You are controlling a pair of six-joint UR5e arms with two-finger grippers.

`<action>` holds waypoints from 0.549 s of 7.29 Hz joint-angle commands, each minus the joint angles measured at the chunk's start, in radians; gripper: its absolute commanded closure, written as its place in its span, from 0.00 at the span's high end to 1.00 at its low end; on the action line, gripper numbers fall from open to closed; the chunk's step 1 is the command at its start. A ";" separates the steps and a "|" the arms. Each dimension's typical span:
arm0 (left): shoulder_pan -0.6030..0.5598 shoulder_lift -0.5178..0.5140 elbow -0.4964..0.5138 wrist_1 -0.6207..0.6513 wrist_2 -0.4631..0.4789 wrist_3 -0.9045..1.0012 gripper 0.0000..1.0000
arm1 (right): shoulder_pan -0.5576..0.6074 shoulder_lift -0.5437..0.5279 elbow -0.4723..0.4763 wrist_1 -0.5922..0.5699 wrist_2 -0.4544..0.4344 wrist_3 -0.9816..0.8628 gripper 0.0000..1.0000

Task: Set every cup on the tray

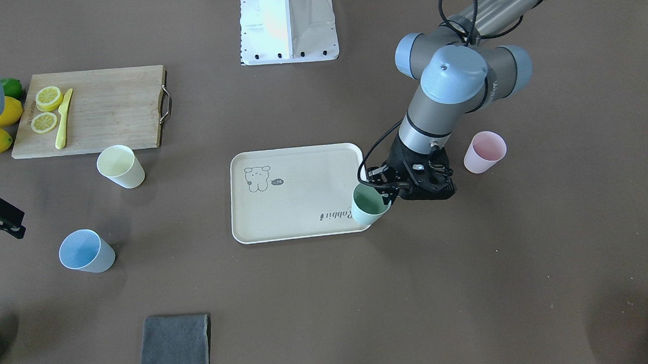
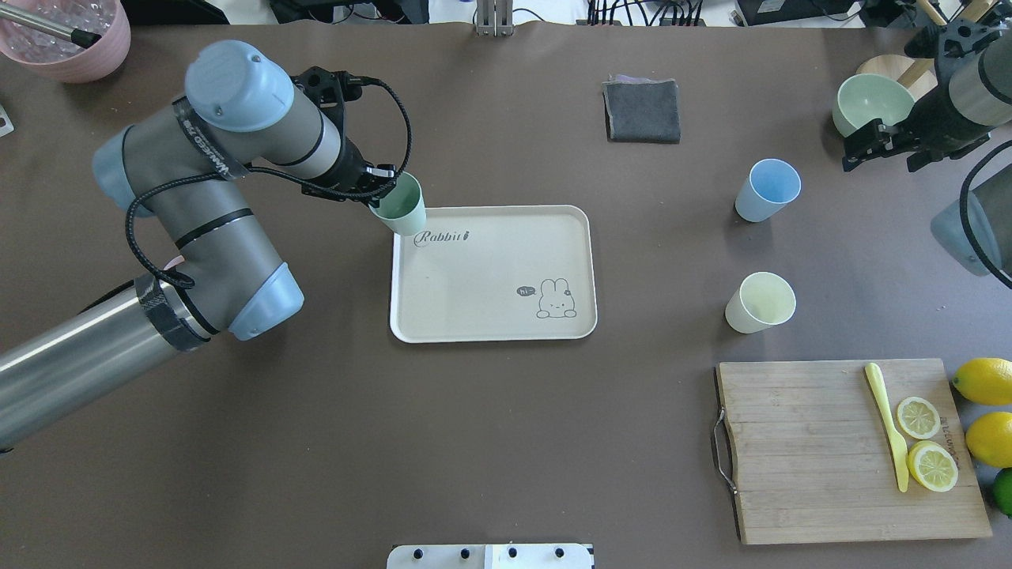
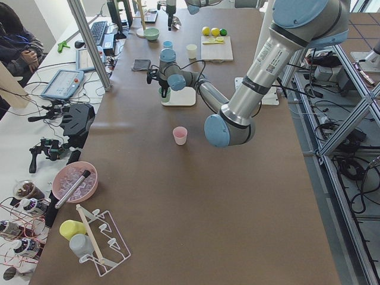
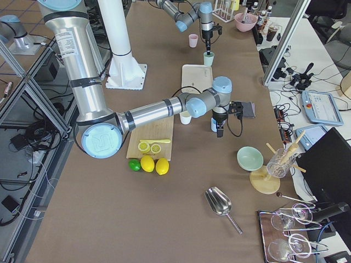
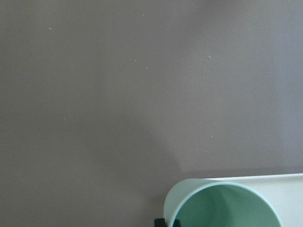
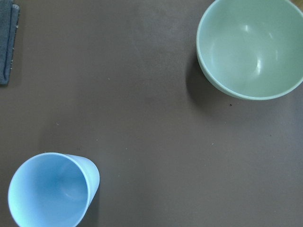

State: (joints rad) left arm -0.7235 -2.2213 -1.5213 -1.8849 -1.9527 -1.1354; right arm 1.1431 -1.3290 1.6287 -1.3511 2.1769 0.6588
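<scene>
1. Brown matte tabletop holds a cream-beige rectangular plastic tray at its centre.
2. Left gripper pinches the rim of a mint green tapered plastic cup, upright at the tray's corner beside the "Rabbit" script; whether the cup has touched down is unclear.
3. To do this step well, I judge: carry the cup inward clear of the raised rim, set it flat, then let go.
4. Pale yellow plastic cup, light blue plastic cup and light pink plastic cup stand on the table, apart from the tray.
5. Right gripper hangs near the light blue plastic cup; its jaws stand open.
</scene>
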 commanded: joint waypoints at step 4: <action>0.079 -0.032 -0.010 -0.002 0.080 -0.040 0.97 | -0.031 0.005 -0.001 0.003 0.003 0.037 0.98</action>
State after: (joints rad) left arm -0.6433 -2.2515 -1.5230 -1.8822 -1.8851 -1.1793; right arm 1.1239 -1.3271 1.6276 -1.3484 2.1792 0.6771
